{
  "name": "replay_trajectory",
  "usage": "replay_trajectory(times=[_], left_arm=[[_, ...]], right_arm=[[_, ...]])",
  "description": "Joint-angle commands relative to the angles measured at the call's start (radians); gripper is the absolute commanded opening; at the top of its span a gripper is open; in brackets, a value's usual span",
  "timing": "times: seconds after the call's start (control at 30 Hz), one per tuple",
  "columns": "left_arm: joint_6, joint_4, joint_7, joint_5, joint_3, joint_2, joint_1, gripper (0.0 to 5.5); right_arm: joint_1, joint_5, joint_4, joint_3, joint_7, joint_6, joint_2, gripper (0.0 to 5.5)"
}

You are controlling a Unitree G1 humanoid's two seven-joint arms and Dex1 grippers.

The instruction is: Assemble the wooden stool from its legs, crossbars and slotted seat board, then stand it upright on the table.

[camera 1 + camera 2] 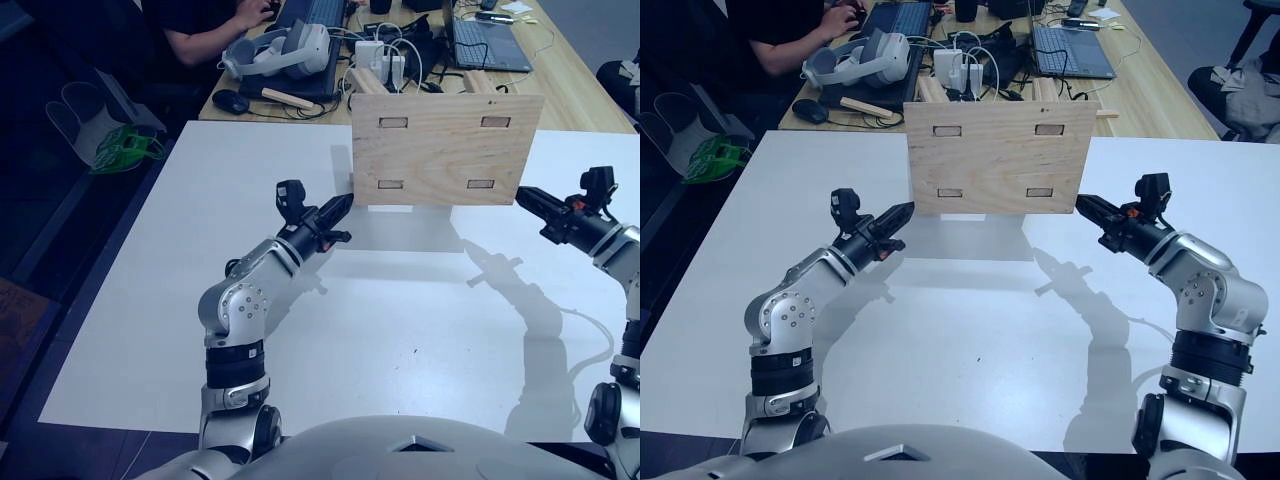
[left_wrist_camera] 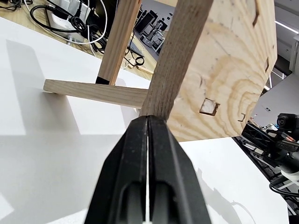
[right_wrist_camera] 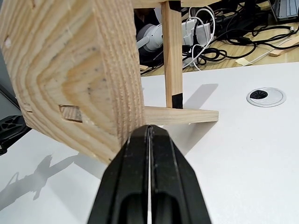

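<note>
The assembled wooden stool is held tilted over the back of the white table (image 1: 400, 330). Its slotted seat board (image 1: 440, 150) is held up off the table, facing me. In the left wrist view, a crossbar (image 2: 180, 56) runs up behind the board and a leg slopes down towards the table. My left gripper (image 1: 343, 205) is shut, its tip at the board's lower left corner, touching the board's left edge. My right gripper (image 1: 522, 195) is shut too, its tip against the board's right edge (image 3: 148, 128). Together they hold the stool, pressed between their tips.
Behind the table stands a wooden desk (image 1: 560, 70) with laptops, a headset (image 1: 280, 50), cables and a loose wooden piece (image 1: 288, 97); a person sits there. A cable grommet (image 3: 265, 96) is set in the table. The near half of the table is bare.
</note>
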Motion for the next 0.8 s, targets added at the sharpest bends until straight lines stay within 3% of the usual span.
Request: replay_trajectory(times=[0.03,0.8], left_arm=[[0.030,-0.035,-0.078,-0.102,-0.085,-0.069,-0.077,0.05],[-0.003,-0.048,-0.042,-0.173,-0.065,-0.066,-0.130,0.05]], right_arm=[[-0.071,0.105,-0.071,0.069,0.052,0.026,0.075,0.00],[-0.109,0.160,-0.090,0.043,0.017,0.042,0.096,0.00]])
